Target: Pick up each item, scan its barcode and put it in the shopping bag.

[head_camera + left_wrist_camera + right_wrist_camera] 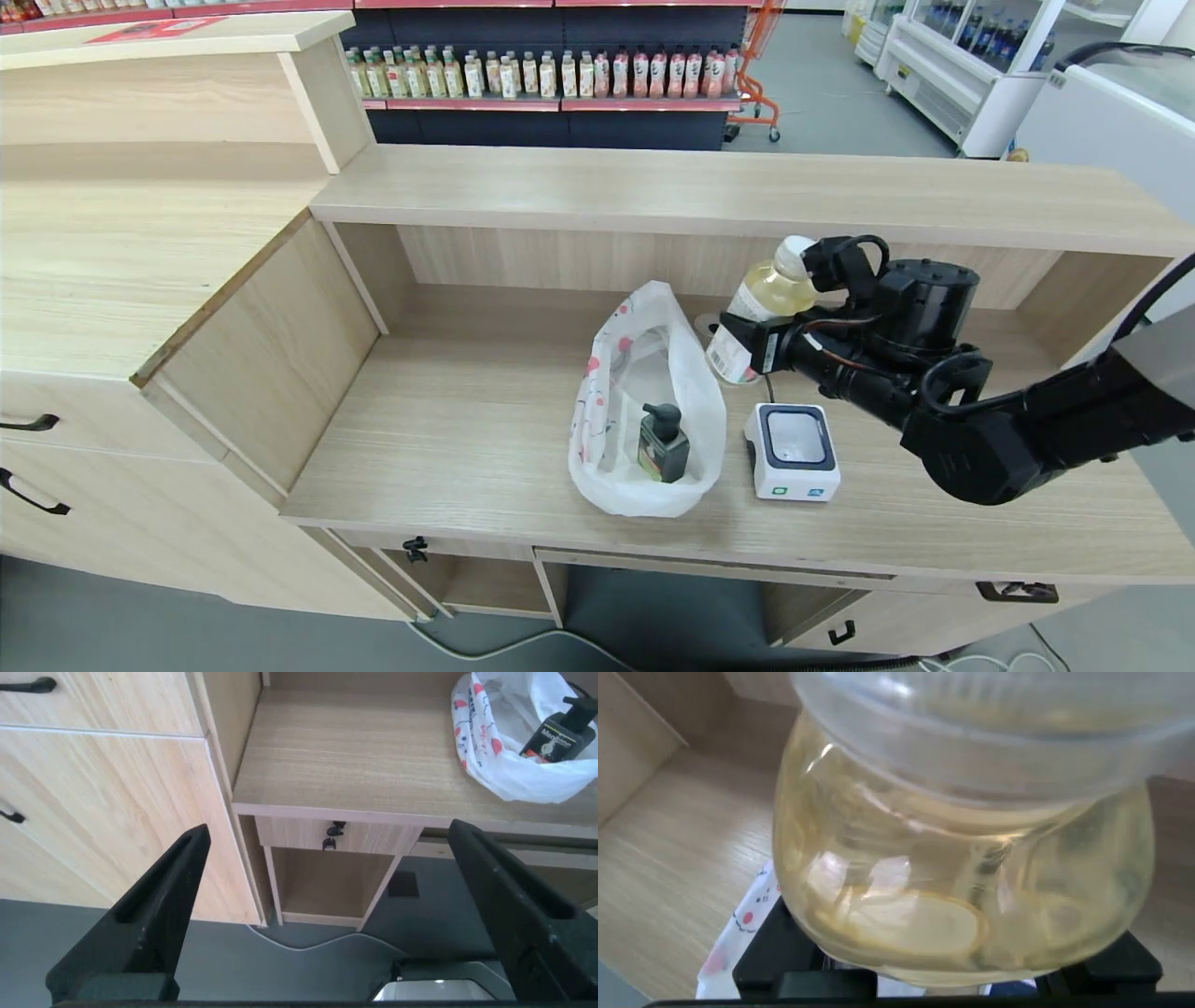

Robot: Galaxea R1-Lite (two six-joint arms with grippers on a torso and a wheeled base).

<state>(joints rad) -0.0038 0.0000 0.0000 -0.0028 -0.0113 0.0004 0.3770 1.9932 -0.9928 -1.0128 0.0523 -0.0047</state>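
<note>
From where I stand, the right claw (784,297) is clamped across the middle of a bottle (761,313) and holds it in the air, tilted, cap up toward the back wall and base down. It hangs just behind the scanner (792,451), probably so the label faces the glass window for a read. The bottle is clear plastic with a white cap, a paper label and pale yellow liquid. The scanner is a small white box with a dark slanted pane. Just beside it the bag (597,392) slumps open on the wood-grain counter (448,439). It is thin, crinkly white film with red prints, mouth up and ready to take things. A dark pump (663,443) already stands upright inside it. Off the counter's front edge, the left claw (327,943) hangs high with its black fingers spread wide, gripping nothing. I'd say it is parked out of the way. Beyond it are the counter's edge (355,737), the bag (495,756) and the pump (561,733). Up close at the right wrist, the bottle (962,877) bulges round and glossy, its liquid a pale gold. The black fingers (775,952) press its sides, over the counter (682,859).
</note>
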